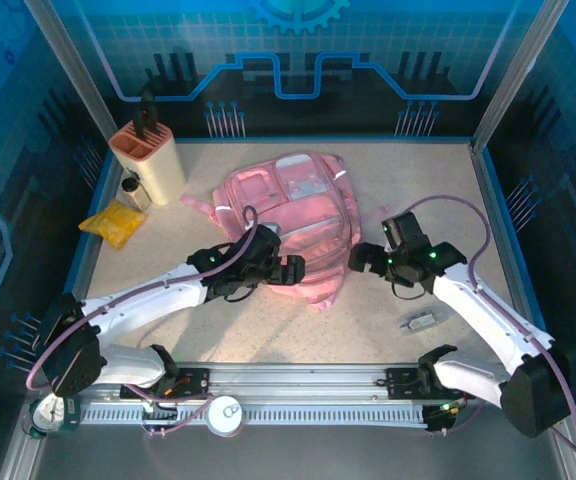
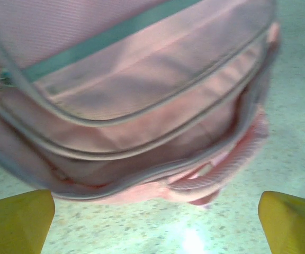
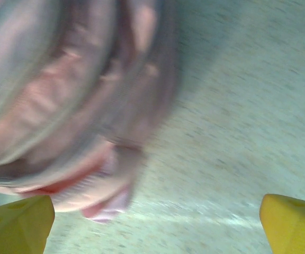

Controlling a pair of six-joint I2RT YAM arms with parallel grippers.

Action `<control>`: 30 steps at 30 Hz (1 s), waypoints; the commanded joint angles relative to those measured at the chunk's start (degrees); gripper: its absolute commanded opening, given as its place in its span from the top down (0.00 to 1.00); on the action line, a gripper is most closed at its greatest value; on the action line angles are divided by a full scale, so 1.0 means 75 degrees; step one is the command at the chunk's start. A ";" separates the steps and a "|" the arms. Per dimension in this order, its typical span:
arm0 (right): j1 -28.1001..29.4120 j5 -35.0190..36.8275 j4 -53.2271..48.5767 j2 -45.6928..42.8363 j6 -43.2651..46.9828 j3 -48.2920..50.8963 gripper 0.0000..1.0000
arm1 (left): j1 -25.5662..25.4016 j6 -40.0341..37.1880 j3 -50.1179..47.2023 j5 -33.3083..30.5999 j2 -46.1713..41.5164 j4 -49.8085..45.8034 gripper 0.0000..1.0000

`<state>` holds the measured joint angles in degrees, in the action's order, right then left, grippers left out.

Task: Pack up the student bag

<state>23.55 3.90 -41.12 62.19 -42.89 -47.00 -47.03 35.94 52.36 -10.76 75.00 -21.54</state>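
Hovering at the student bag, left gripper and right gripper both spread wide, holding nothing
Pinch the mouth's rim, seemingly unzipped, on opposite sides, then lift evenly

Robotics lab cell. Speckled beige table fenced by aluminium frame posts and blue circuit-print wall panels. Slotted metal rail along near edge.

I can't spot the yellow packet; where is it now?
Top view: the yellow packet lies far left on the table, beside the small bottle and beige holder, left of the student bag.
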 commanded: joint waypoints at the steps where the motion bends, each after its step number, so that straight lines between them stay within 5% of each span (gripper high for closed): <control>1: -0.0096 0.1097 -0.1429 -0.0471 -0.0714 0.0326 0.00 | -0.0270 0.0035 -0.0095 0.0358 0.0194 0.0842 0.01; 8: -0.0821 0.2695 -0.2707 -0.0719 -0.1582 0.0699 0.00 | -0.0535 -0.0292 -0.0032 0.0601 0.0876 0.1601 0.01; 15: -0.1276 0.2240 -0.2080 -0.0828 -0.2364 0.1675 0.00 | -0.0550 -0.0572 0.0027 0.0753 0.1120 0.1579 0.01; 30: -0.1333 -0.0095 0.2024 0.1422 -0.0613 0.1613 0.00 | -0.0527 -0.0486 -0.0014 0.0256 0.1295 0.1268 0.01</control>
<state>12.43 12.01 -40.42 67.09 -51.94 -33.32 -50.85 32.01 52.34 -6.87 84.33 -11.31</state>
